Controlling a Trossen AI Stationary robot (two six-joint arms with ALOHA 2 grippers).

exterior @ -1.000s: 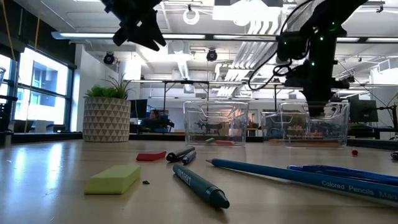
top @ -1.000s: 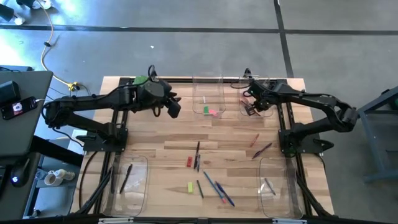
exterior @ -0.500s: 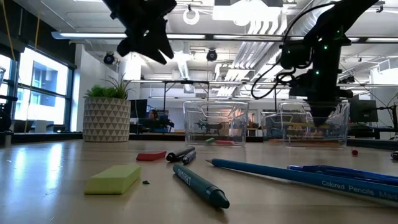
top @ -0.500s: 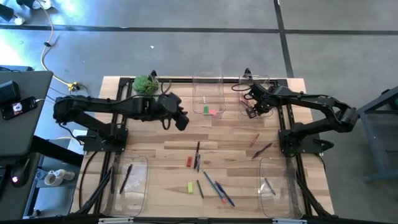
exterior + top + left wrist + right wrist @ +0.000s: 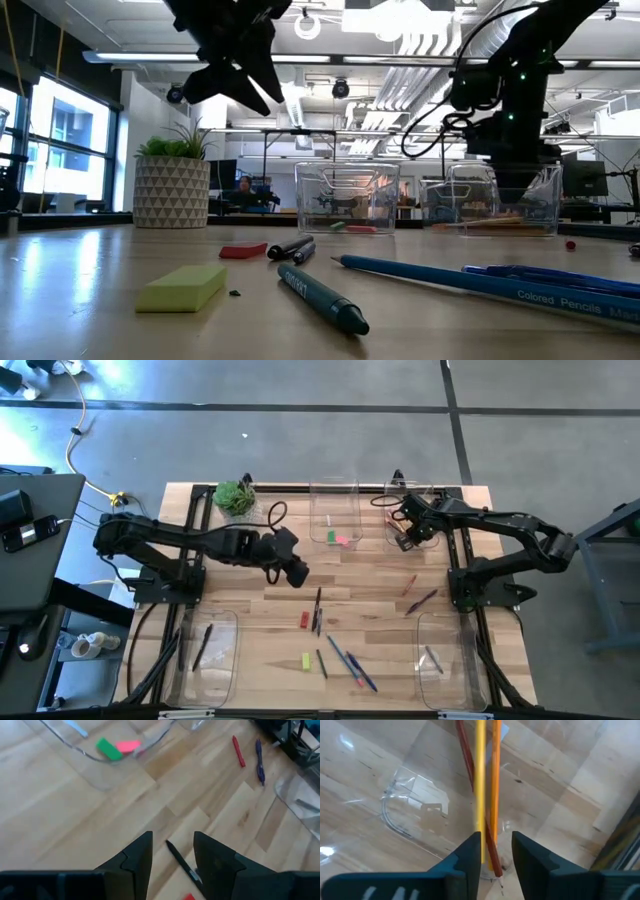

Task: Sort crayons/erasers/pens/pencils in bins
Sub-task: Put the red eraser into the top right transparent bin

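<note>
My right gripper (image 5: 496, 847) hangs open over the far right bin (image 5: 432, 495), fingers pointing down. Below it, a yellow pencil (image 5: 480, 770), an orange pencil (image 5: 496, 780) and a red-brown stick (image 5: 465, 755) lie on the bin's floor. My left gripper (image 5: 295, 570) hovers open above the table's middle, over a dark pen (image 5: 182, 865). The far middle bin (image 5: 335, 488) holds a green eraser (image 5: 108, 749) and a pink eraser (image 5: 128, 745). Loose on the wood lie a red eraser (image 5: 304, 620) and a yellow-green eraser (image 5: 306, 661).
Dark pens (image 5: 318, 610) and blue coloured pencils (image 5: 350, 660) lie scattered mid-table, a red crayon (image 5: 409, 584) and a purple pen (image 5: 422, 600) to the right. Two more bins stand at the near left (image 5: 205, 680) and near right (image 5: 445, 685). A potted plant (image 5: 234, 495) stands at the far left.
My left gripper has swung from beside the far middle bin toward the table's near edge and a little to the right, ending above the loose pens at mid-table.
</note>
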